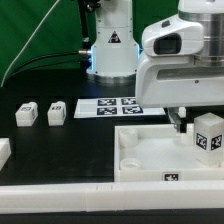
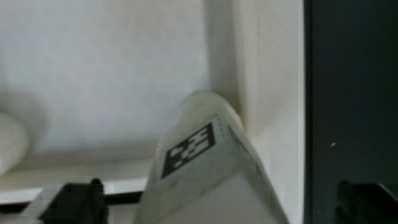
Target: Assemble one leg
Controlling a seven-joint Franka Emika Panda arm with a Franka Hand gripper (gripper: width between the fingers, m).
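One leg [image 1: 208, 136], a chunky white block with a black-and-white tag, stands on the right end of the large white panel [image 1: 150, 158]. My gripper [image 1: 200, 118] hangs right over it, with one dark finger [image 1: 180, 121] at the leg's left. In the wrist view the leg [image 2: 199, 150] stands between my fingers [image 2: 82, 200], with a gap on each side. The gripper [image 2: 222, 206] is open around it. Two more legs [image 1: 27, 113] [image 1: 57, 112] lie on the black table at the exterior view's left.
The marker board [image 1: 112, 106] lies behind the panel, in front of the arm's base [image 1: 112, 55]. Another white part [image 1: 3, 151] shows at the exterior view's far left edge. A white bar [image 1: 60, 197] runs along the front. The panel's raised rim [image 2: 267, 60] meets black table [image 2: 352, 90].
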